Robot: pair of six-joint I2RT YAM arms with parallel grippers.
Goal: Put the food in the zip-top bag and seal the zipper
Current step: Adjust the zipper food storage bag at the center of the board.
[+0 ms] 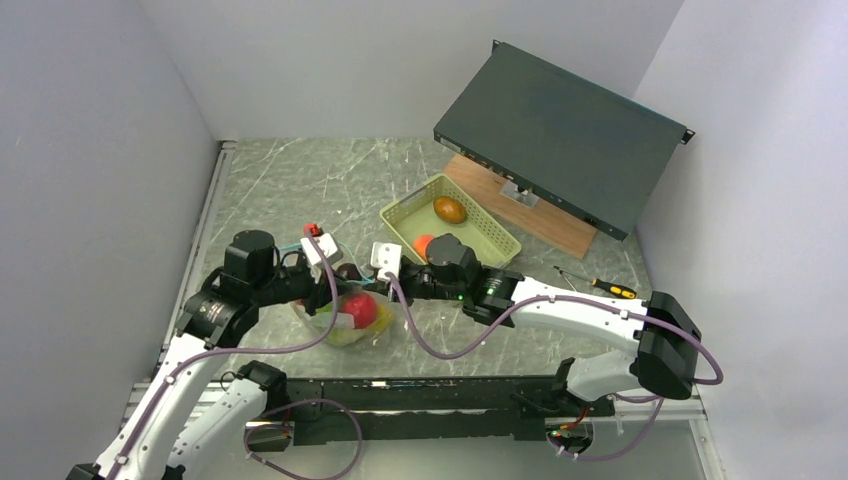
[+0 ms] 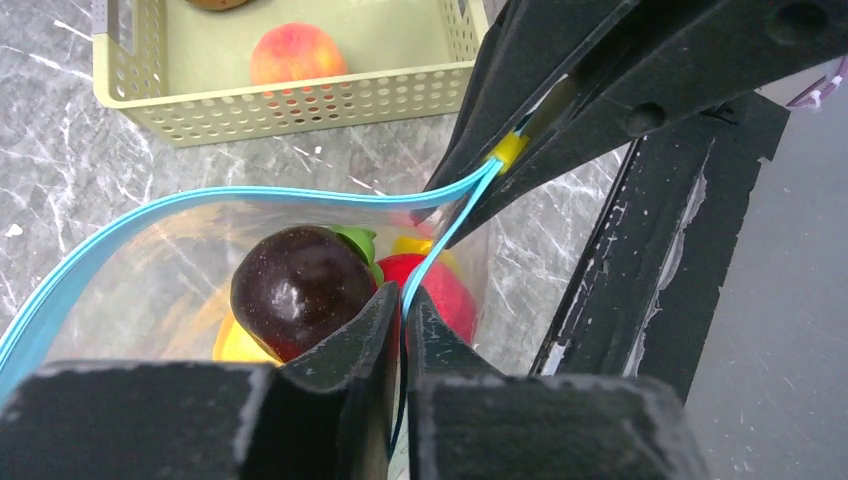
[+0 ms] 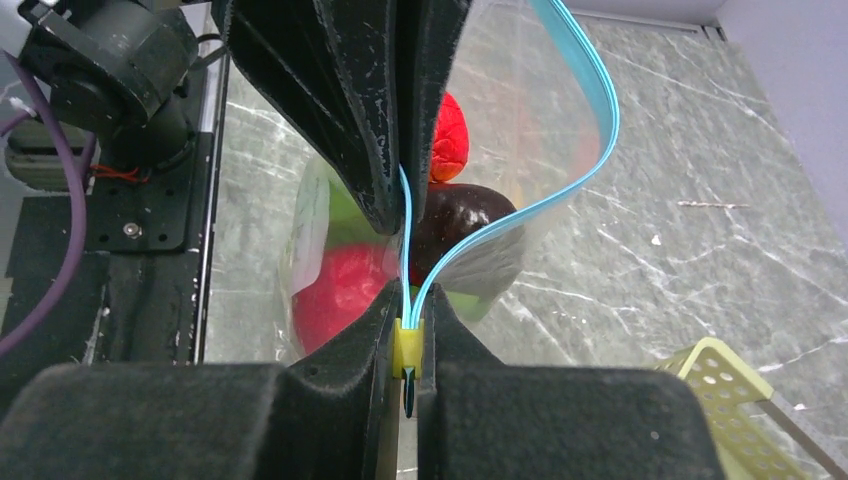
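"Where was the zip-top bag (image 1: pixel 335 330)?"

"On the table (image 1: pixel 300 180), mouth open, food (image 2: pixel 300 285) inside. The left gripper (image 2: pixel 402 295) pinched the zipper (image 2: pixel 200 197); the right gripper (image 3: pixel 408 320) was clamped on its yellow slider (image 3: pixel 408 345)."

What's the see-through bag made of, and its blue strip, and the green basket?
The zip-top bag looks like thin, soft plastic: clear and glossy, with the food showing through. Its zipper seems a thicker teal plastic, bending in a smooth curve. The basket looks like stiff, matte, pale green plastic, with neat rows of molded holes.
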